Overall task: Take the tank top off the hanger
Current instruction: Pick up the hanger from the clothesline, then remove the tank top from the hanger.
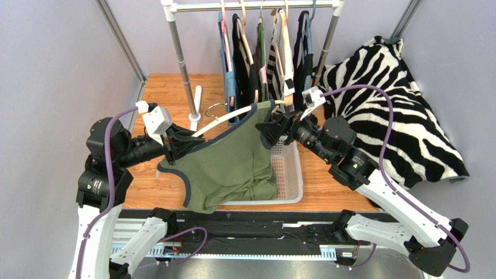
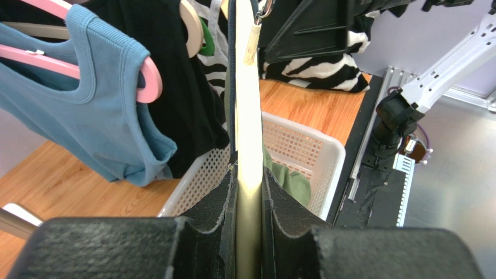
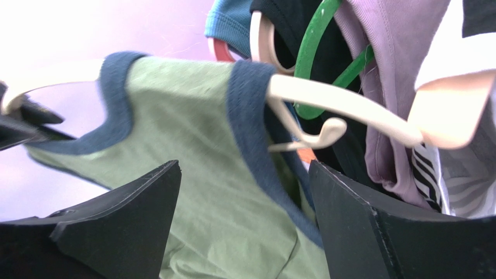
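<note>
The green tank top (image 1: 233,163) with navy trim hangs on a cream hanger (image 1: 224,119) held tilted over the table. Its lower part droops into a white basket (image 1: 291,174). My left gripper (image 1: 177,144) is shut on the hanger's left arm. In the left wrist view the cream hanger (image 2: 249,116) is pinched between the pads of the left gripper (image 2: 249,192). My right gripper (image 1: 269,129) is open at the top's right shoulder. In the right wrist view the navy strap of the tank top (image 3: 192,145) and the hanger (image 3: 343,104) lie ahead of the right gripper (image 3: 244,165), between its spread fingers.
Behind stands a clothes rack (image 1: 180,52) with several garments on hangers (image 1: 268,58), close to both grippers. A zebra-print cloth (image 1: 384,99) is piled at the right. A blue top on a pink hanger (image 2: 87,99) hangs behind the held hanger.
</note>
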Robot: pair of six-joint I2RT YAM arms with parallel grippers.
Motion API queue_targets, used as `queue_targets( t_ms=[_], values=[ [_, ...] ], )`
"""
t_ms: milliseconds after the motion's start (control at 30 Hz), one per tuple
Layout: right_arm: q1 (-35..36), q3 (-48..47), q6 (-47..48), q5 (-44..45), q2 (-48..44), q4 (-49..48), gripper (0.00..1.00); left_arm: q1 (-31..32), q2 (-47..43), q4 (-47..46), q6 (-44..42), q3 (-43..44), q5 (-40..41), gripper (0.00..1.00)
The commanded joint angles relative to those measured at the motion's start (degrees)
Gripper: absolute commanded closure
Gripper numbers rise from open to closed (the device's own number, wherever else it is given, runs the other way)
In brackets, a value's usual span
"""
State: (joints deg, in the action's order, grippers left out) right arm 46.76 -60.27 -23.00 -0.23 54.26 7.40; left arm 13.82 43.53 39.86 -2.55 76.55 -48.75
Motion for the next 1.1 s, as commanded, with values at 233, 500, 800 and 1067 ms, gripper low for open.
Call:
queue_targets(
  t_ms=[233, 500, 800, 1067],
  values=[
    [2.27, -3.54, -0.29, 1.02, 2.61, -6.78, 0.43, 0.15, -1.69, -3.82, 0.61, 0.09, -2.23, 0.99],
    [4.48, -2.75, -0.90, 2.34, -1.08, -3.88, 0.84, 0.24, -2.48, -4.35, -0.70, -1.93, -0.91, 0.99],
    [4.56, -2.57, -2.04, 7.68, -4.77, -1.60, 1.00, 0.15, -3.97, -2.86, -2.81, -2.99, 0.06, 0.99],
    [1.85, -0.29, -3.36, 26.41, -9.96, 1.04, 1.00, 0.15, -6.17, 1.96, -4.92, -2.03, -1.17, 0.99]
  ],
)
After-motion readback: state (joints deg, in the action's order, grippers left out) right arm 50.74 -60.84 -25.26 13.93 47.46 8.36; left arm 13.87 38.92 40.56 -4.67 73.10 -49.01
